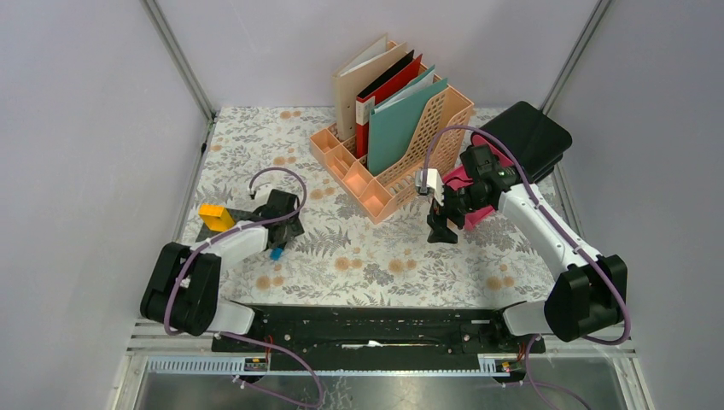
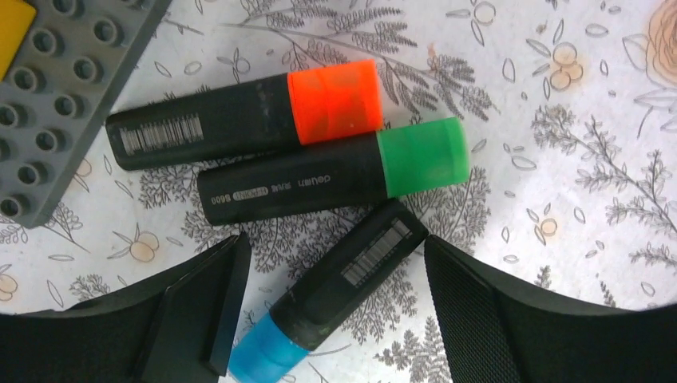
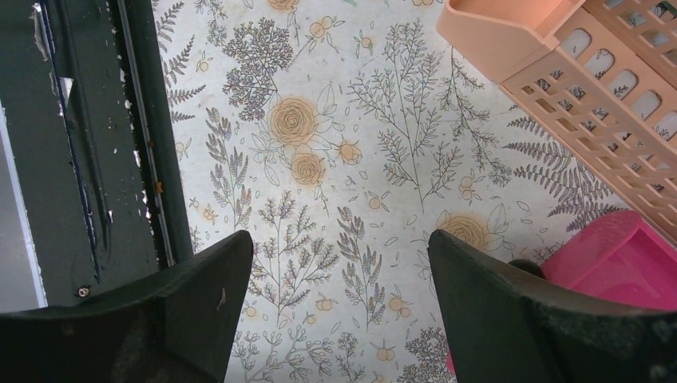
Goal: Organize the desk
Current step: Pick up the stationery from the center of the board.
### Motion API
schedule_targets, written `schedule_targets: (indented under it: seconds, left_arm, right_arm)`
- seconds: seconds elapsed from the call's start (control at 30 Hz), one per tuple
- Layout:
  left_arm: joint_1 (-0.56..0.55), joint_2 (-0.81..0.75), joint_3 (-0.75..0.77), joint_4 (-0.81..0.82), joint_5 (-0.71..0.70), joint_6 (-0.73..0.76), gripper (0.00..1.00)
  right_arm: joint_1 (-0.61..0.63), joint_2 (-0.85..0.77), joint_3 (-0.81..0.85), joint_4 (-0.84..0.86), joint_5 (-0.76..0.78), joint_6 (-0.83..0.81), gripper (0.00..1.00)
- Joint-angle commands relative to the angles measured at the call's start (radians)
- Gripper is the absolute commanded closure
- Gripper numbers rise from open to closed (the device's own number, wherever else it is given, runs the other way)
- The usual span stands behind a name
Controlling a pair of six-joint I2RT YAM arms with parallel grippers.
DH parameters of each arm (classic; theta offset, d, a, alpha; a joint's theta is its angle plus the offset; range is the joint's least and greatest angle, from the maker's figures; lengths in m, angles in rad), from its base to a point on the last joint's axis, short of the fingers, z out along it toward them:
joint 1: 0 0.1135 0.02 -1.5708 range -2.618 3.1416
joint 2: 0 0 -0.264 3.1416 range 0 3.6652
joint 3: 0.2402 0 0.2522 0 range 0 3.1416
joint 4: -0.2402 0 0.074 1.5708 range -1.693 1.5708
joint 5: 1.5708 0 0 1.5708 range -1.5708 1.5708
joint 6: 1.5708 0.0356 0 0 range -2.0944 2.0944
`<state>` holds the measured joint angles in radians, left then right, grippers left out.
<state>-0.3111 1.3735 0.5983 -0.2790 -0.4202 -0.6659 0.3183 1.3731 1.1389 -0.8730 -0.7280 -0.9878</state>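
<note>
The desk (image 1: 384, 256) is covered by a whitish cloth with leaves and flowers. My left gripper (image 1: 286, 229) is low over its left side. In the left wrist view it is open (image 2: 334, 243), with a blue-capped black highlighter (image 2: 335, 283) lying slantwise on the cloth between the jaws, ungripped. The blue cap also shows in the top view (image 1: 276, 254). An orange-capped highlighter (image 2: 239, 116) and a green-capped one (image 2: 327, 175) lie side by side just beyond. My right gripper (image 1: 441, 231) is open and empty (image 3: 339, 239) above bare cloth (image 3: 335, 144) in front of the rack.
A peach file rack (image 1: 427, 137) with several folders stands at the back centre; its corner shows in the right wrist view (image 3: 559, 72). A grey studded baseplate (image 1: 209, 232) with a yellow block (image 1: 215, 216) lies left of the highlighters. A black case (image 1: 529, 137) and a pink tray (image 1: 476, 216) are at the right.
</note>
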Motion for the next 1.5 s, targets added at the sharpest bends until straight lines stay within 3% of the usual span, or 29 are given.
schedule_targets:
  seconds: [0.0,0.07,0.27,0.43,0.6,0.63,0.67,0.7,0.97,1.27,1.47]
  left_arm:
    - [0.024,0.053,0.043,0.036,0.061,-0.021,0.19]
    - [0.027,0.069,0.038,0.042,0.078,-0.025,0.24]
    - [0.029,0.071,0.014,0.050,0.133,-0.038,0.50]
    - [0.030,0.042,-0.015,0.059,0.207,-0.047,0.52]
    - [0.030,0.009,-0.044,0.056,0.273,-0.056,0.41]
    - [0.029,0.004,-0.047,0.053,0.278,-0.059,0.34]
    - [0.030,0.003,-0.049,0.047,0.282,-0.063,0.14]
    - [0.030,0.005,-0.048,0.037,0.283,-0.065,0.03]
    - [0.028,-0.001,-0.043,0.026,0.279,-0.034,0.01]
    - [0.026,-0.254,-0.082,0.053,0.289,0.057,0.01]
    - [-0.017,-0.153,-0.061,0.004,0.239,0.028,0.03]
  right_arm:
    - [-0.004,-0.020,-0.004,0.004,-0.047,-0.005,0.13]
    - [-0.004,-0.021,-0.005,0.005,-0.047,-0.005,0.13]
    - [-0.006,-0.024,-0.005,0.005,-0.049,-0.004,0.13]
    - [-0.006,-0.023,-0.005,0.005,-0.052,-0.005,0.13]
    - [-0.005,-0.023,-0.007,0.003,-0.060,-0.006,0.13]
    - [-0.005,-0.024,-0.007,0.003,-0.062,-0.006,0.13]
    - [-0.007,-0.025,-0.007,0.004,-0.063,-0.006,0.13]
    - [-0.006,-0.025,-0.008,0.003,-0.063,-0.008,0.13]
    - [-0.006,-0.030,-0.008,0.002,-0.070,-0.008,0.13]
    - [-0.006,-0.032,-0.009,0.004,-0.074,-0.009,0.13]
    - [-0.006,-0.038,-0.010,0.003,-0.079,-0.011,0.13]
